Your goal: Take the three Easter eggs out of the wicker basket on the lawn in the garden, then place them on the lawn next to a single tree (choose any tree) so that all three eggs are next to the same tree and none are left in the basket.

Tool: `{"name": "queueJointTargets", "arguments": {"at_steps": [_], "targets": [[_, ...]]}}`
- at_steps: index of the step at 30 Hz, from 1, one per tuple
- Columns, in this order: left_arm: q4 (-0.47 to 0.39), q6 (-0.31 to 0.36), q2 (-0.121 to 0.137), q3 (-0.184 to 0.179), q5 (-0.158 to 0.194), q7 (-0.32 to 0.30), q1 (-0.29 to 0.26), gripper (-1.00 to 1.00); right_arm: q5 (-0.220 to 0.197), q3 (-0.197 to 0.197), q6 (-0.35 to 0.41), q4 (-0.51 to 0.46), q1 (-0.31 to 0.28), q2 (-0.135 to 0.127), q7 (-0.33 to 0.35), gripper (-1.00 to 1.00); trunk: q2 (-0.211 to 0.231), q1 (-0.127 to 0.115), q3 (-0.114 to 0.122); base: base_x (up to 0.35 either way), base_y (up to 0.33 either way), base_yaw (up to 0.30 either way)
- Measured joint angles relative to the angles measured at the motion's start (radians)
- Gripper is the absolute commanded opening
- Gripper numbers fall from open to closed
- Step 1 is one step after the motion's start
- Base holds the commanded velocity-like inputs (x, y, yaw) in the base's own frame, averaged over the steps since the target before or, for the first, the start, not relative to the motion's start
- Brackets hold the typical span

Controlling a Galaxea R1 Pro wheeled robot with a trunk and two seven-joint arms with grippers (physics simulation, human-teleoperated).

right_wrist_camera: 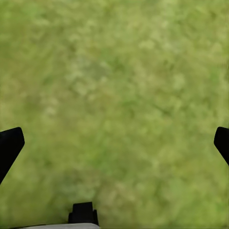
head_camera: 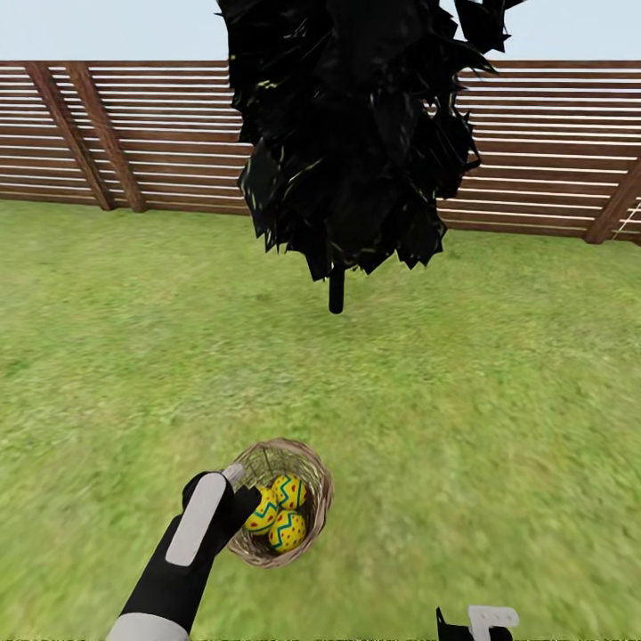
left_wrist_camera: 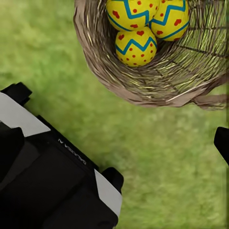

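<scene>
Head view, lower left of the frame: the left hand [head_camera: 233, 485] sits at the near rim of the wicker basket [head_camera: 313, 472]; whether its fingers are spread or closed cannot be told. Left wrist view shows the three Easter eggs [left_wrist_camera: 136, 46] clustered inside the basket, which stands on the lawn [head_camera: 463, 392]. Right wrist view: the right hand [right_wrist_camera: 114, 143] hangs over bare grass, its two fingertips [right_wrist_camera: 9, 145] wide apart. A black-trunked dark tree [head_camera: 336, 289] stands at centre frame, before the slatted fence [head_camera: 552, 151].

three Easter eggs [head_camera: 283, 514], one wicker basket [head_camera: 313, 472]
</scene>
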Motion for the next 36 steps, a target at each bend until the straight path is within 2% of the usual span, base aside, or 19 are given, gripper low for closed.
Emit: {"name": "queueJointTargets", "arguments": {"at_steps": [3,4,5,6,7,9,12,16,23,36], "targets": [[-0.003,-0.007,0.000,0.000,0.005,-0.003,0.000,1.00,0.000,0.000,0.000,0.000,0.000,-0.001,0.000,1.00,-0.021,0.012,-0.014,0.000,0.000,0.000],[-0.003,-0.010,0.000,0.000,0.017,-0.004,0.000,1.00,0.000,0.000,-0.001,0.000,0.000,-0.001,0.000,1.00,-0.028,0.015,-0.018,0.000,0.000,0.000],[-0.003,-0.015,0.000,0.000,0.038,-0.005,0.000,1.00,0.000,0.000,0.000,0.000,0.000,-0.001,0.000,1.00,-0.035,0.019,-0.023,0.000,0.000,0.000],[-0.004,-0.025,0.000,0.000,0.080,-0.003,0.000,1.00,0.000,0.001,-0.001,0.000,0.000,-0.001,0.000,1.00,-0.042,0.023,-0.027,0.000,0.000,0.000],[-0.006,-0.031,0.000,0.000,0.108,-0.001,0.000,1.00,0.000,0.001,-0.001,0.000,0.000,-0.001,0.000,1.00,-0.049,0.027,-0.031,0.000,0.000,0.000],[-0.010,-0.040,0.000,0.000,0.141,0.003,-0.001,1.00,0.000,0.001,-0.001,0.000,0.000,-0.001,0.000,1.00,-0.049,0.027,-0.034,0.000,0.000,0.000],[-0.011,-0.049,0.000,0.000,0.162,0.007,-0.016,1.00,0.000,0.001,-0.001,0.000,0.000,0.000,0.000,1.00,-0.049,0.027,-0.037,0.000,0.000,0.000],[-0.009,-0.077,0.000,0.012,0.164,0.018,-0.037,1.00,0.000,0.002,-0.001,0.000,0.000,0.001,0.000,1.00,-0.049,0.027,-0.039,0.000,0.000,0.000],[0.004,-0.102,0.000,0.020,0.163,0.130,-0.108,1.00,0.000,0.004,-0.001,0.000,0.000,0.001,0.000,1.00,-0.049,0.027,-0.039,0.000,0.000,0.000],[0.007,-0.104,0.001,0.033,0.164,0.345,-0.153,1.00,0.000,0.004,-0.001,0.000,0.000,0.001,0.000,1.00,-0.140,0.077,-0.079,0.000,0.000,0.000]]}}
